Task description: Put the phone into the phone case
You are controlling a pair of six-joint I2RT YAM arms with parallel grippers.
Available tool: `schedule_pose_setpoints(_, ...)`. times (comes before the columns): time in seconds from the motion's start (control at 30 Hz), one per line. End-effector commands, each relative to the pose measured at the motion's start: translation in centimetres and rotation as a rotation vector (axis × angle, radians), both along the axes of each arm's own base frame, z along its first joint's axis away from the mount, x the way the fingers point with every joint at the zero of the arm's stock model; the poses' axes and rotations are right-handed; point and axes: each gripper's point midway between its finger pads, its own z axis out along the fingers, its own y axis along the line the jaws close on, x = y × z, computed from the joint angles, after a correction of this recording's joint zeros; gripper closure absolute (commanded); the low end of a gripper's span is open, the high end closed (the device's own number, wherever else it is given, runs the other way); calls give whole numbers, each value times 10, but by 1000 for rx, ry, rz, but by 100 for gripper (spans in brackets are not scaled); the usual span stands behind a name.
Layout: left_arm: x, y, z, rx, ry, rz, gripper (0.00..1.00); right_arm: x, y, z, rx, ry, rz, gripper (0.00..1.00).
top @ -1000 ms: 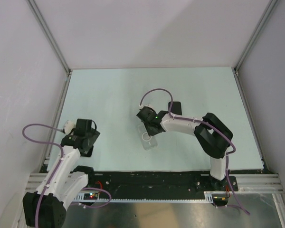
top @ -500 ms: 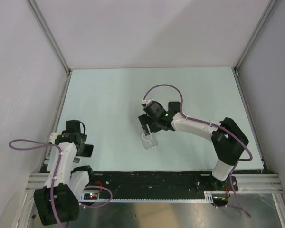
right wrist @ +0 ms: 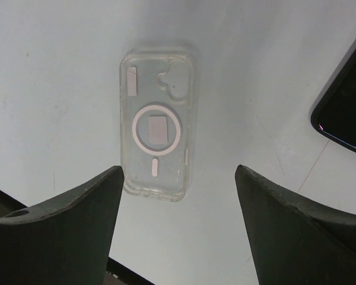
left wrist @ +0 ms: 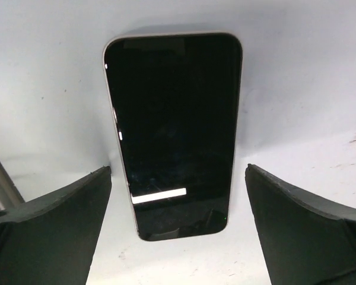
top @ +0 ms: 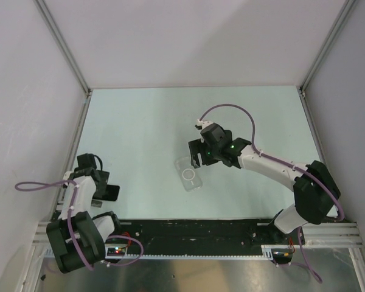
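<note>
Phone case (top: 189,175) lies flat on the bench (top: 134,121), about midway between the left and right edges and somewhat nearer the near edge. The bench surface shows through the whole clear shell, with its ring and short line visible. The phone (top: 111,193) is outside the case and well apart from it, screen up, by the near left corner close to the left edge. Against the frame half a second ago, the right arm has swung toward the far right, so the case, then partly covered by the wrist, is now mostly exposed from above. The phone and case are in the same spots. The left arm has folded further back toward the near left corner. Left gripper (left wrist: 177,178): jaws released, spread wider than the phone, one finger (left wrist: 59,225) on each side of the phone's near end and neither touching it. Right gripper (right wrist: 178,172): jaws released, holding nothing. In the wrist view the case's near end sits between the two fingers, clear of both. A dark glossy flat object (right wrist: 347,101) shows at the right edge of the right wrist view; cannot tell what it is.
</note>
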Motion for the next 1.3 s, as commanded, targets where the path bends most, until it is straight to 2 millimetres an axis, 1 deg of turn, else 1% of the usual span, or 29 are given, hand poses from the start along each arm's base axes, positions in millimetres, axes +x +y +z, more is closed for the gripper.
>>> schedule_pose_setpoints(0.0,5,-3,-15,-42,-20,-14,0,3,1,19,65,-38,-8,18)
schedule_pose_setpoints(0.1,4,-2,-18,-42,-16,-9,2,1,0,18,78,-23,3,19)
schedule_pose_setpoints(0.27,2,-2,-23,-47,17,-40,24,2,-1,17,83,-18,-4,20)
schedule_pose_setpoints(0.43,-6,-7,-33,-75,66,-58,38,4,-2,17,92,-13,-10,20)
schedule_pose_setpoints(0.5,-7,-9,-34,-79,76,-71,40,4,-3,16,92,-11,-12,20)
schedule_pose_setpoints(0.63,-2,-15,-32,-81,79,-128,42,6,-3,15,96,-4,-14,20)
schedule_pose_setpoints(0.83,18,-35,-26,-93,59,-231,41,7,-5,13,92,-2,-24,20)
schedule_pose_setpoints(0.93,27,-43,-22,-96,39,-246,39,8,-5,13,92,-2,-27,21)
schedule_pose_setpoints(1.1,38,-49,-16,-92,19,-254,37,9,-5,11,95,3,-27,21)
schedule_pose_setpoints(1.17,38,-47,-14,-79,18,-229,33,9,-5,11,94,3,-26,21)
schedule_pose_setpoints(1.27,40,-46,-11,-75,-14,-163,24,9,-4,10,93,6,-24,21)
